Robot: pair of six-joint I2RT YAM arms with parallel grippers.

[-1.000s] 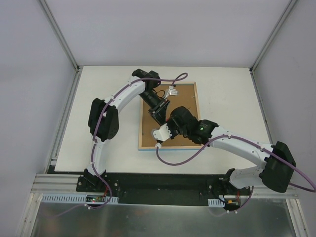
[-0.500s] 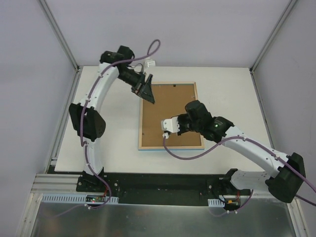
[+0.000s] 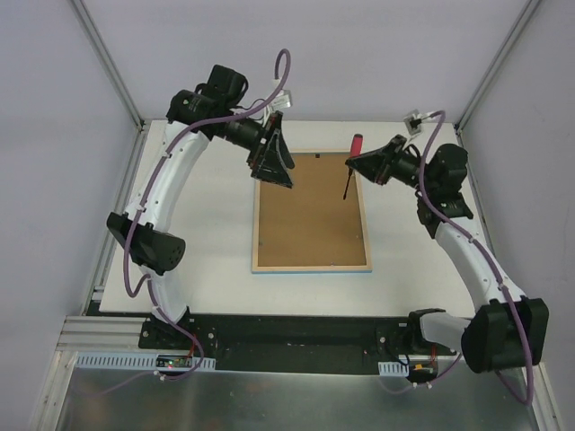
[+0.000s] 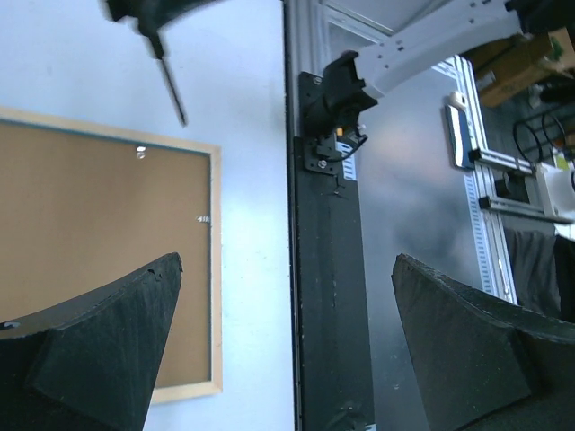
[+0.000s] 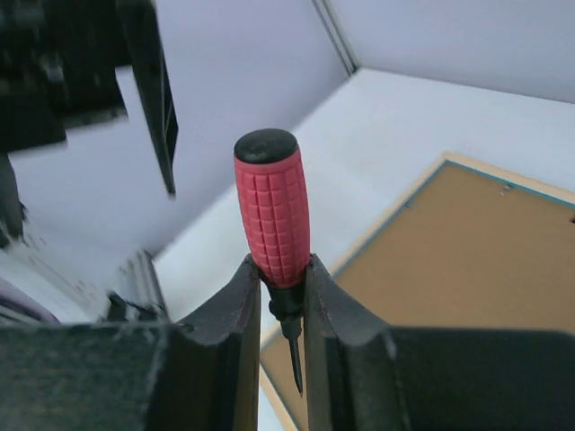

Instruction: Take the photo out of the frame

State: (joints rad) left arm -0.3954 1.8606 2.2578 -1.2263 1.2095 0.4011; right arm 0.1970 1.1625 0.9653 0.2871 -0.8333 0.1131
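Clamping a red-handled screwdriver [image 5: 272, 202] near the frame [image 3: 310, 267], right end effector [image 5: 281, 289]; left end effector [image 4: 283, 269] wide apart, empty.

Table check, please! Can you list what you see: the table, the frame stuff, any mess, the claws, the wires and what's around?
Surface: white table.
Job's things: frame lies face down, brown backing board in place; photo hidden.
Clutter: nothing seen.
Claws: left claw open and empty; right claw shut on a red-handled screwdriver.
Cables: purple cable along each arm.
Surroundings: pale walls, metal sheet at the near edge.
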